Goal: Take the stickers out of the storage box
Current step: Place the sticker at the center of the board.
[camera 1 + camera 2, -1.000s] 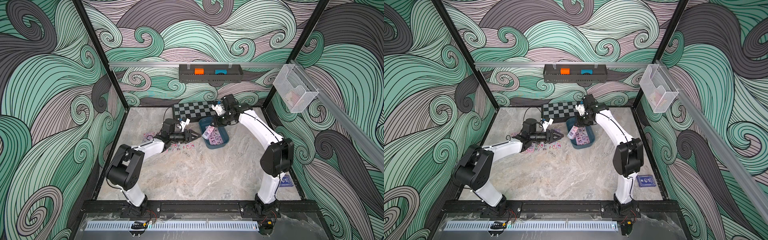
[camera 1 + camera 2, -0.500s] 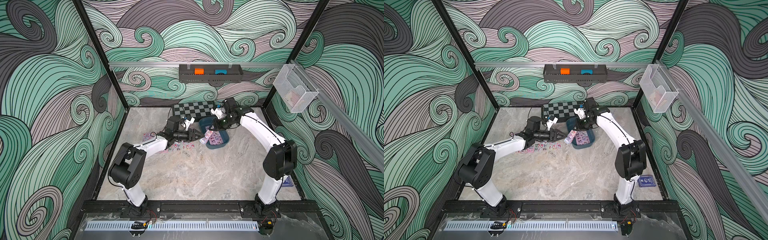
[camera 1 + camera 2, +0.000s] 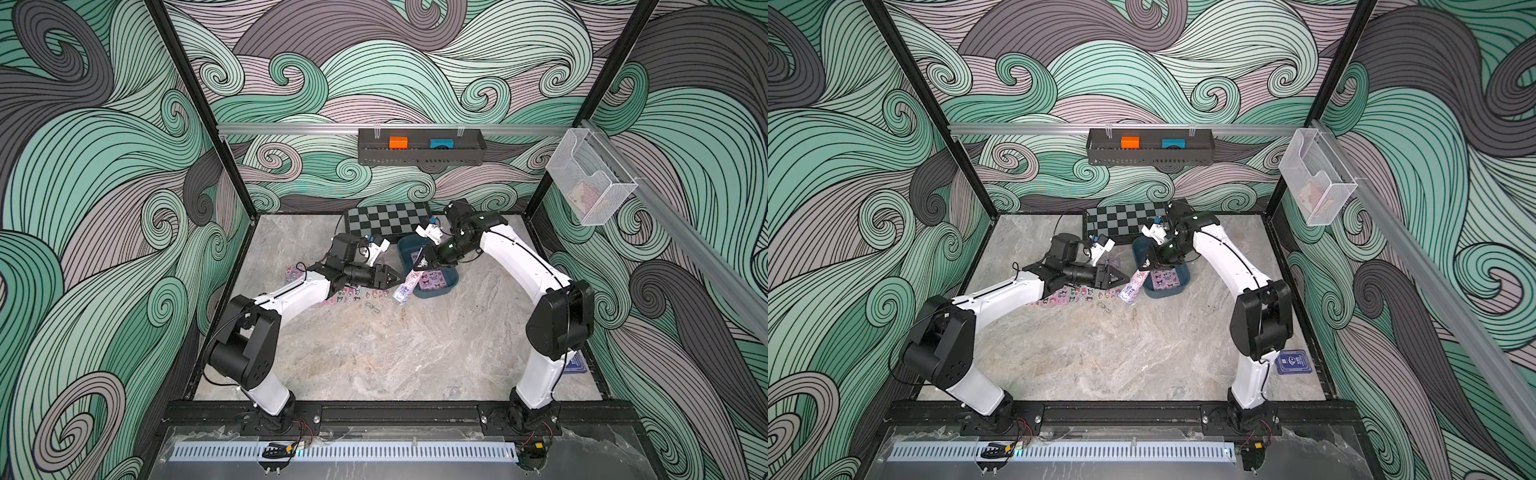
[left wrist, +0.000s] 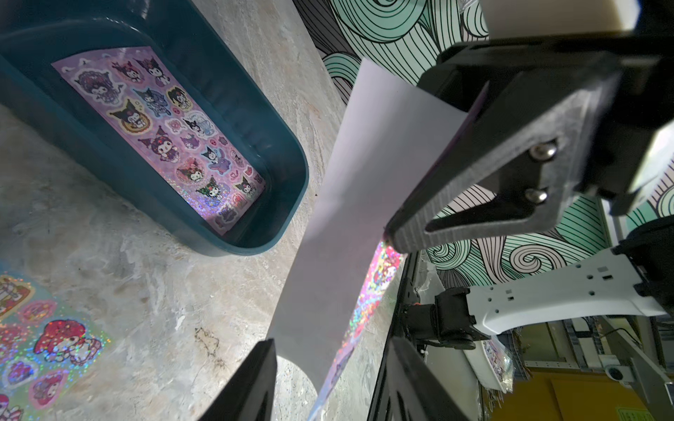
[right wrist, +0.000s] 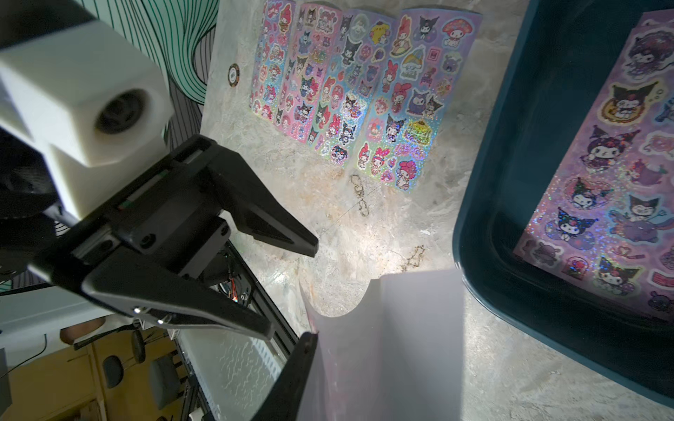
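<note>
1. Two hands meet at mid-frame in both top views. The right hand (image 3: pixel 423 265) is clamped on the top edge of one hanging sheet (image 4: pixel 346 218) of stickers, white back showing, just outside the single storage box (image 3: pixel 434 293).
2. The left hand (image 5: pixel 291 289) has its jaws parted and grips nothing. Its tips sit either side of that sheet's lower end; I cannot tell whether they touch it.
3. One boxed sheet (image 4: pixel 157 138) lies flat on the box's floor.
4. Four overlapping sheets, the fanned row (image 5: pixel 357 91), lie on the counter (image 3: pixel 395 353), left of the box in the top views.
</note>
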Robot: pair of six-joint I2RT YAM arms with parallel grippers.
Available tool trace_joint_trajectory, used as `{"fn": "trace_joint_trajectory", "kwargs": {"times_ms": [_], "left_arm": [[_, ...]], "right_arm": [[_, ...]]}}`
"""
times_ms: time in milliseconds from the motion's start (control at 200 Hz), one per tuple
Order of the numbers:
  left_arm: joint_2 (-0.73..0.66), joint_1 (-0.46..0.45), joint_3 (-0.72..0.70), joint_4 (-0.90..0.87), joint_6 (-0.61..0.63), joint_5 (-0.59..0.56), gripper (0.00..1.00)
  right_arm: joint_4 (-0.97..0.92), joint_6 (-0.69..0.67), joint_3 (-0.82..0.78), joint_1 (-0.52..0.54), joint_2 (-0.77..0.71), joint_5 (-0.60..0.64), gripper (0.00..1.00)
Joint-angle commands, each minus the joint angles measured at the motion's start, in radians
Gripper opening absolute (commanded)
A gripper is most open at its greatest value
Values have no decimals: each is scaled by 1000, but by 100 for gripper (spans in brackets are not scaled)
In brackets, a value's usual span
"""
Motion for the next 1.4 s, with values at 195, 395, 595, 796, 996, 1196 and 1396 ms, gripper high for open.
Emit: {"fn": "trace_joint_trajectory", "kwargs": {"times_ms": [195, 395, 595, 796, 996, 1196, 1396], "left_arm": [[9, -21, 1, 141, -100, 131, 48], [38, -22, -6, 190, -142, 149, 19], [42, -22, -14, 211, -158, 152, 2], [27, -17, -31, 247, -200, 139, 0], [-17, 10, -66, 321, -299, 103, 0], [-53, 27, -145, 534, -522, 40, 0], [-116, 37, -184, 641, -647, -32, 0]], "right_arm": [[-20, -22, 50, 9, 23, -84, 32], [-18, -22, 50, 10, 32, -73, 33], [18, -5, 19, 8, 18, -64, 35], [108, 52, -46, -12, -29, -66, 60], [407, 237, -261, -86, -165, -189, 79], [1046, 652, -558, -93, -272, -334, 99], [1208, 774, -592, -14, -210, -369, 99]]}}
